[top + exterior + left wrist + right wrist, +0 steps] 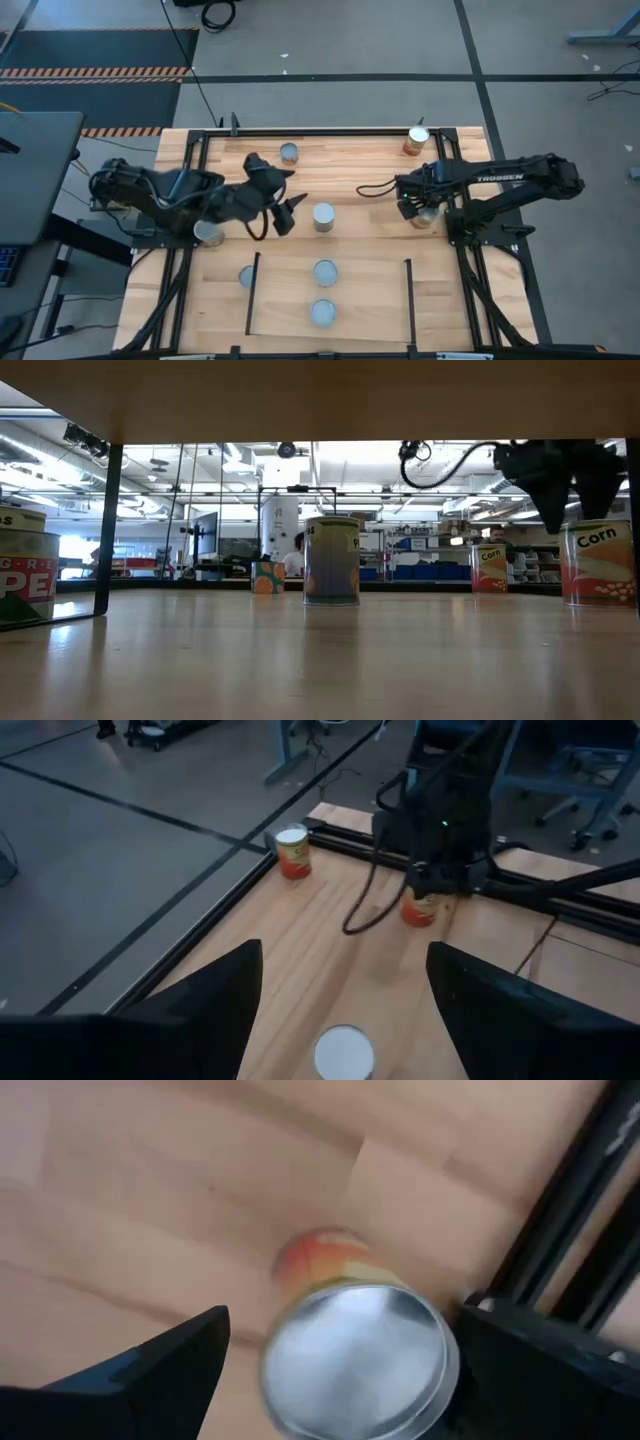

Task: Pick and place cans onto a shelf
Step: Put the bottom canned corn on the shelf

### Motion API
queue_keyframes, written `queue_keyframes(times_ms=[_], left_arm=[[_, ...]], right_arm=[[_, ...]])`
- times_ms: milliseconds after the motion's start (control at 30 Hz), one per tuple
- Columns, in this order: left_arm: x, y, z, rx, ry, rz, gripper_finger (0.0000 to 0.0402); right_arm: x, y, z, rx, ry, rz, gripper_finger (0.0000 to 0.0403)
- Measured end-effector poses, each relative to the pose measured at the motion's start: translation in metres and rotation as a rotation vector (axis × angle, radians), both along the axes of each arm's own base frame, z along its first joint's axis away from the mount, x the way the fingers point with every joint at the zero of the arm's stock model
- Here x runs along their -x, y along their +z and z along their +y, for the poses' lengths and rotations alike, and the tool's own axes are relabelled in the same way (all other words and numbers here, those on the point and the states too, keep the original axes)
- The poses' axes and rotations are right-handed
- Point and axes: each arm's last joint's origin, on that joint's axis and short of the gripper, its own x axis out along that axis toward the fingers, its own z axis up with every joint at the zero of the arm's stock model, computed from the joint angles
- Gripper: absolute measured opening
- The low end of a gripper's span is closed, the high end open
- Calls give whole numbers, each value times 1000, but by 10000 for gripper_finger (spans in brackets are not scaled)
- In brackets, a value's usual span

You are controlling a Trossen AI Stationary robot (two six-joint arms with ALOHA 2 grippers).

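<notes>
My left gripper [283, 195] is open at the table's left middle, its fingers pointing toward a grey-topped can [323, 216] that stands just right of it; in the left wrist view this can [343, 1053] shows between my open fingers. My right gripper [413, 207] is open above a Corn can [427, 217] near the right edge; its fingers stand on either side of the can's silver top [355, 1360], and in the low view the gripper [572, 500] is just above the can [597, 565]. Two cans [325, 271] [322, 313] stand upright on the pale shelf [370, 300].
Other cans stand at the far edge [289, 152], at the far right corner with an orange-brown side [417, 140], under my left arm [208, 233], and beside the shelf's left black bar [246, 276]. A black frame [300, 131] edges the table.
</notes>
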Motion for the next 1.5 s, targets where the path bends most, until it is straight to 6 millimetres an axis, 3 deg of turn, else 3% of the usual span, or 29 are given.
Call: queue_keyframes(times_ms=[167, 300, 533, 667, 867, 1133, 1300, 1500], left_arm=[[-2, 0, 6, 17, -4, 5, 286], [-1, -1, 1, 24, -36, 12, 286], [5, -4, -15, 20, -106, 51, 286], [14, -2, -27, 25, -150, 57, 286], [26, 4, -36, 60, -180, 19, 286], [36, 6, -51, 91, -237, 1, 286], [41, 6, -61, 112, -270, -2, 286], [47, 6, -71, 158, -290, -15, 286]], right_arm=[[5, -19, 2, -29, -36, 20, 399], [3, -23, 4, -52, -45, -4, 391], [0, -14, 8, -63, -7, -12, 314], [-5, 13, 10, -64, 15, -39, 314], [-25, 87, 18, 22, 61, -128, 314], [-87, 161, 47, 91, 261, -247, 314], [-119, 181, 78, 87, 417, -323, 314], [-136, 183, 135, 36, 635, -358, 314]])
